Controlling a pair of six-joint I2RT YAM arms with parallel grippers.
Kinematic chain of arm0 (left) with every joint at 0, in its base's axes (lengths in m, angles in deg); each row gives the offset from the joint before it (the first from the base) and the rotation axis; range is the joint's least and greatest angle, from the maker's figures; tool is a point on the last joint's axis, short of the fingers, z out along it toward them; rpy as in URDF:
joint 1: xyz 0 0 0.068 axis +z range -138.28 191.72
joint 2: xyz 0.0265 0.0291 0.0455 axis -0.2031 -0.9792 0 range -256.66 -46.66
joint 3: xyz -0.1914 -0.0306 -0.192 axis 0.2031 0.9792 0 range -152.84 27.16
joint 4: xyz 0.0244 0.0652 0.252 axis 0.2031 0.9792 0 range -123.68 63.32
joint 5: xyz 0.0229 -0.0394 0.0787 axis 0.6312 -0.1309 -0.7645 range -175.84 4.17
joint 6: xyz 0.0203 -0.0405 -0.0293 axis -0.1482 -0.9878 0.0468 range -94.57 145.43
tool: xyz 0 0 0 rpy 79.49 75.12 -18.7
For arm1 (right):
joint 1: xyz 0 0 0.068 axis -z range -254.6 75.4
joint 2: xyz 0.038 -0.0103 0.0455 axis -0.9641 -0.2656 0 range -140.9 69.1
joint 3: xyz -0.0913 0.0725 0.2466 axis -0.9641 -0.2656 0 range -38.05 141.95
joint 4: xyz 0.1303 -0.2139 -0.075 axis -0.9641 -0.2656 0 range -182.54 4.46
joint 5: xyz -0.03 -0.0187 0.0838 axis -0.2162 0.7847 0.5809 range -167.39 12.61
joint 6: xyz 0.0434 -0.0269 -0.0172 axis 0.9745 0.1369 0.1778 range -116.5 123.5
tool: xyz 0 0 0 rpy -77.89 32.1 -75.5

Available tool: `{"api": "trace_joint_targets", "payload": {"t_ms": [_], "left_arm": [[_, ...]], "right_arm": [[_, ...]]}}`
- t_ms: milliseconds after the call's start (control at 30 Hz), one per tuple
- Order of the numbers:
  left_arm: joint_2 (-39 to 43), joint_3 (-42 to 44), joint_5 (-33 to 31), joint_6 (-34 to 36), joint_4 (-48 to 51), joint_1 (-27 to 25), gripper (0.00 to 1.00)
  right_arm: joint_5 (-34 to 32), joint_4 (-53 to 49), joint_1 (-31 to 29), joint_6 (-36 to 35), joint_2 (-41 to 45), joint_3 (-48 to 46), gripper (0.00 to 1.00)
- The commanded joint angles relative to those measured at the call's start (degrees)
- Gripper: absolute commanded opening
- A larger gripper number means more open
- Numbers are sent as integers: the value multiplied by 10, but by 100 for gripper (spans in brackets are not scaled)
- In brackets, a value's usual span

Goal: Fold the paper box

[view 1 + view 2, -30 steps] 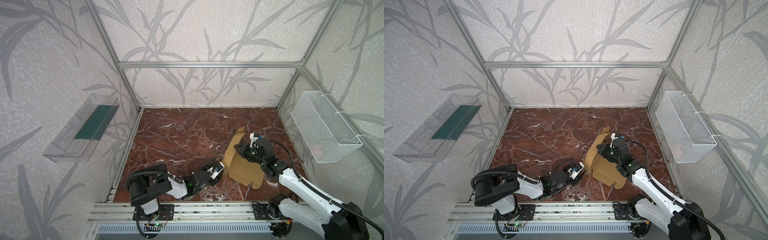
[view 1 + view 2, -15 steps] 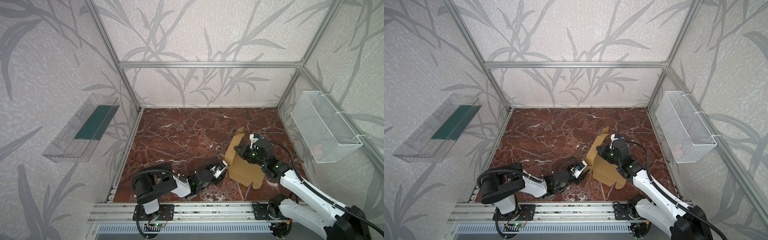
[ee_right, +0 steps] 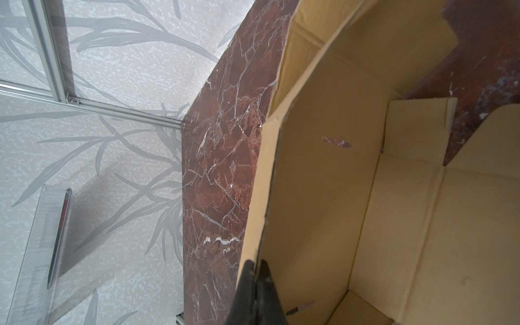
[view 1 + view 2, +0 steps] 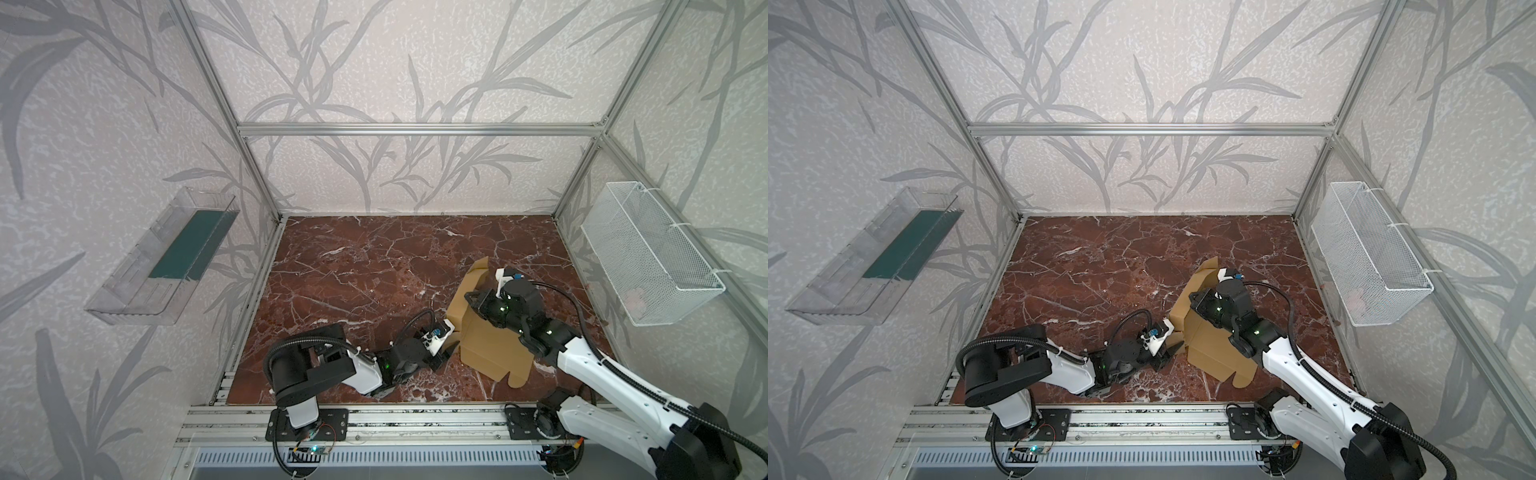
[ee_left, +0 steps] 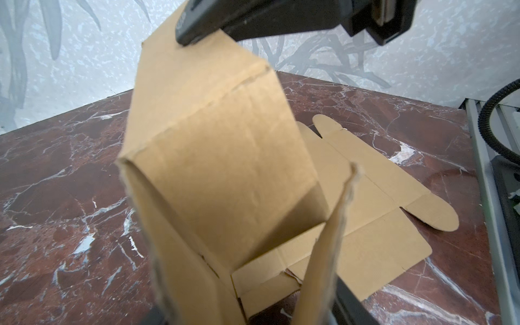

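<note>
Two slim arms in white and black, shown in both top views.
The left arm (image 4: 332, 365) and right arm (image 4: 602, 374) are built of white moulded shells joined by black cylindrical joints, and small green lights are lit on the joints near each wrist. A black ribbed cable hose (image 4: 307, 340) is run along each arm, and a thinner black cable is looped to each wrist. White camera mounts (image 4: 436, 338) with a blue fitting are carried at the wrists. Each black base plate (image 4: 307, 424) is seated on the aluminium rail (image 4: 415, 419) at 6 o'clock. The left gripper (image 4: 1171, 353) and right gripper (image 3: 255, 263) are fitted with matte black tapered fingers.
</note>
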Motion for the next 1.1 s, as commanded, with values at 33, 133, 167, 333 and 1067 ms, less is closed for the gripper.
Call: {"api": "trace_joint_targets", "payload": {"t_ms": [33,133,167,333,1067], "left_arm": [[22,-16,31,-21,23,-5,61],[22,-19,39,-28,24,-6,61],[21,-20,40,-31,26,-7,61],[35,-24,33,-41,30,-13,61],[174,68,-113,36,135,-28,63]], "right_arm": [[-21,-2,-5,5,-8,25,0],[-32,-1,-14,5,-9,32,0],[-40,0,-20,5,-7,32,0],[-64,13,-33,5,5,22,0],[-36,148,-32,-2,30,-22,0]]}}
